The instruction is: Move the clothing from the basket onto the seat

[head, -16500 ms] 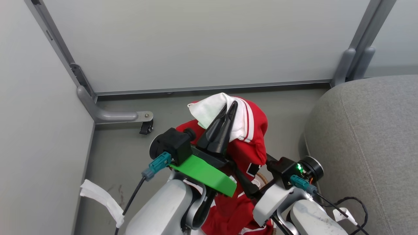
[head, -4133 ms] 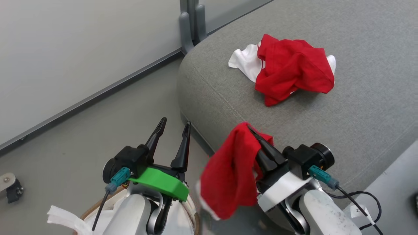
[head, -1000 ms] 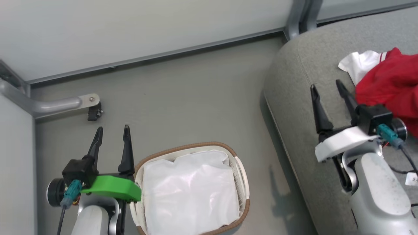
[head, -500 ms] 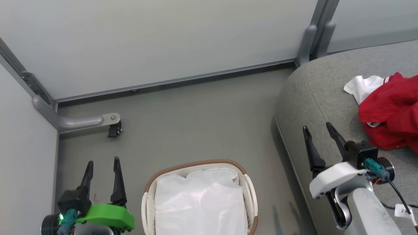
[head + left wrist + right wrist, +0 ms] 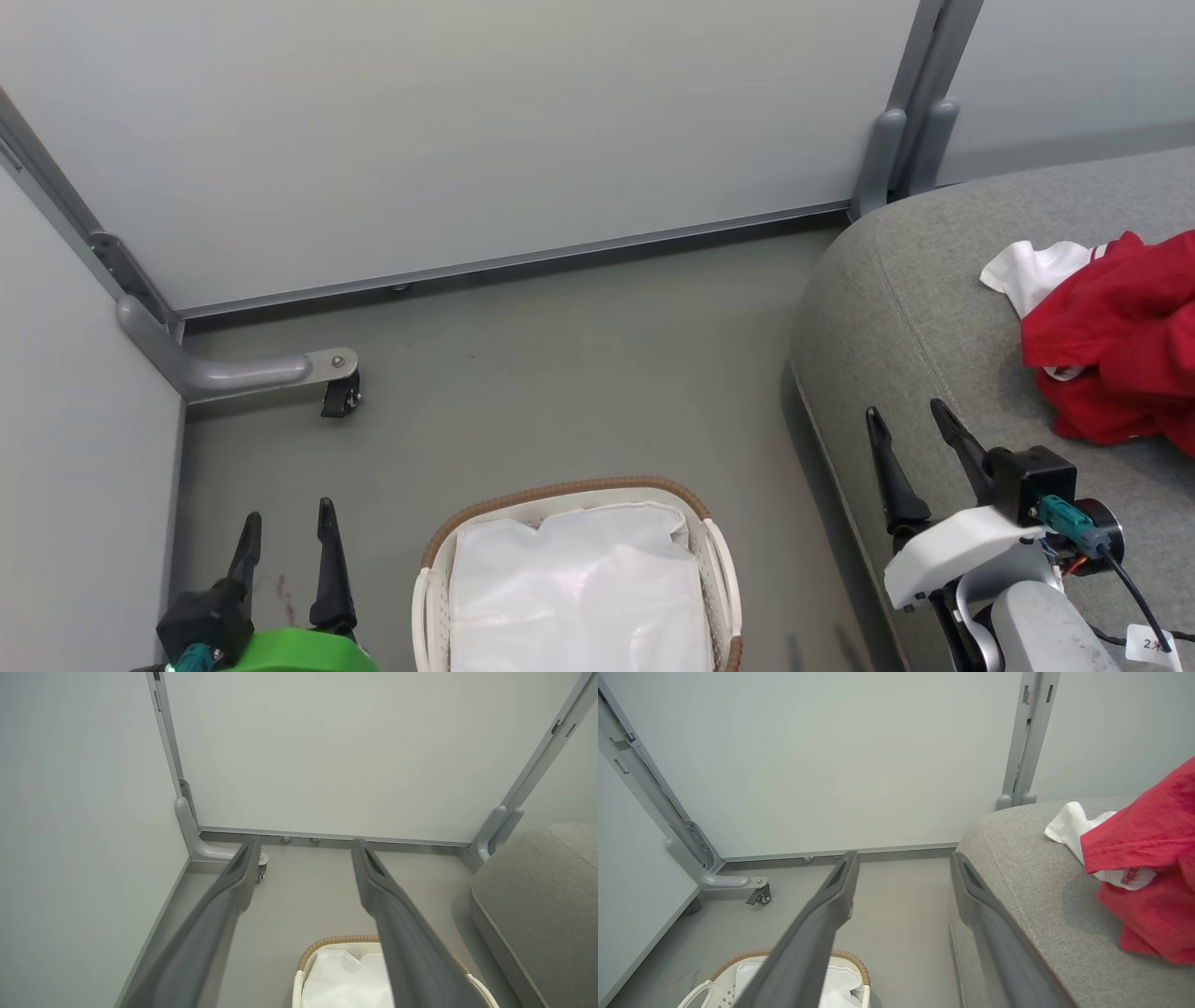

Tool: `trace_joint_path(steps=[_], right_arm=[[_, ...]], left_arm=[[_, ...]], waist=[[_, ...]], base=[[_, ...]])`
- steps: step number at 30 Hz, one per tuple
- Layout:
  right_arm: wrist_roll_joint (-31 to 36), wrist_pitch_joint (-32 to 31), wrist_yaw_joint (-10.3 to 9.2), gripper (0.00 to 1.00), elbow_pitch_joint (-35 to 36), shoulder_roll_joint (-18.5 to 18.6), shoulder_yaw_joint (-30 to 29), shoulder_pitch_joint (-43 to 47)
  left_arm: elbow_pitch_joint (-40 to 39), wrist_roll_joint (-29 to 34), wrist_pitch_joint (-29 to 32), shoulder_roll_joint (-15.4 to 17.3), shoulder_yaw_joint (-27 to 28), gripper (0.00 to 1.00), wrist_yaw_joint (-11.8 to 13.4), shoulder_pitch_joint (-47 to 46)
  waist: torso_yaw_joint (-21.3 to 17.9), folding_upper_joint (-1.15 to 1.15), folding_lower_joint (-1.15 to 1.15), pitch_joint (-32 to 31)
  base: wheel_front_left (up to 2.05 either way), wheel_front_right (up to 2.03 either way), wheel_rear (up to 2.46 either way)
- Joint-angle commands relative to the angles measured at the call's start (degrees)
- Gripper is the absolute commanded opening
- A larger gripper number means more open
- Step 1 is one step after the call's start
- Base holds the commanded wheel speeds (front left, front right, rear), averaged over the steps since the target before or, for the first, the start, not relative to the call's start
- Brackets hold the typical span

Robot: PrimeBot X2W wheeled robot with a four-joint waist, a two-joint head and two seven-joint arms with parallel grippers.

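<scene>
The clothing (image 5: 1116,345), a crumpled red heap with a white panel on the side turned toward the basket (image 5: 560,492), is seen lying on the seat (image 5: 934,308). It is well to the right of the basket and apart from it. Inside the basket a white liner (image 5: 579,597) is shown.

The right jaws are held spread wide, with nothing between them. They are placed to the right of the basket, above the edge of the seat that faces it. The clothing is found farther from the basket than these jaws, off to their right, near them but clear of both fingers. In the right wrist view its white panel is the part nearest the right-hand finger.

The left jaws are likewise spread wide and nothing is held in them. They are placed just left of the basket, above the grey floor (image 5: 560,373), so the basket stands between them and the clothing. A black caster (image 5: 339,399) on a grey frame foot is seen beyond the basket, to its left.
</scene>
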State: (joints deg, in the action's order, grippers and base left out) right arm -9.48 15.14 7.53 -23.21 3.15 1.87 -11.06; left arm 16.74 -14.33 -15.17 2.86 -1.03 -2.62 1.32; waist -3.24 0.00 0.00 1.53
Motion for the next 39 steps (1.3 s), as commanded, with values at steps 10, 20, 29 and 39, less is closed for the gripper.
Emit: trace_joint_path(steps=[10, 20, 29, 39], right_arm=[[-2.6, -1.1, 0.0, 0.0, -1.5, -0.5, -0.5, 0.3], [-13.5, -3.8, -0.01, 0.0, 0.2, -0.4, -1.5, 1.1], [-22.2, -5.9, -0.01, 0.0, 1.5, -0.4, -2.3, 1.7], [-31.1, -8.2, -0.02, 0.0, 2.7, -0.3, -3.1, 2.2]], left_arm=[[1.8, -3.2, 1.0, -0.2, 0.5, 0.0, -1.0, -0.4], [1.0, -13.4, 3.7, -0.2, 1.3, 0.0, -1.6, -1.3], [0.4, -21.5, 5.9, -0.1, 2.1, 0.0, -2.0, -2.1], [-0.1, -29.7, 8.2, -0.1, 2.8, 0.0, -2.4, -3.0]], waist=[[0.1, 0.0, 0.0, 0.0], [0.3, 0.0, 0.0, -0.1], [0.6, 0.0, 0.0, -0.2], [0.8, 0.0, 0.0, -0.3]], base=[[0.0, 0.0, 0.0], [0.0, 0.0, 0.0], [0.0, 0.0, 0.0], [0.0, 0.0, 0.0]])
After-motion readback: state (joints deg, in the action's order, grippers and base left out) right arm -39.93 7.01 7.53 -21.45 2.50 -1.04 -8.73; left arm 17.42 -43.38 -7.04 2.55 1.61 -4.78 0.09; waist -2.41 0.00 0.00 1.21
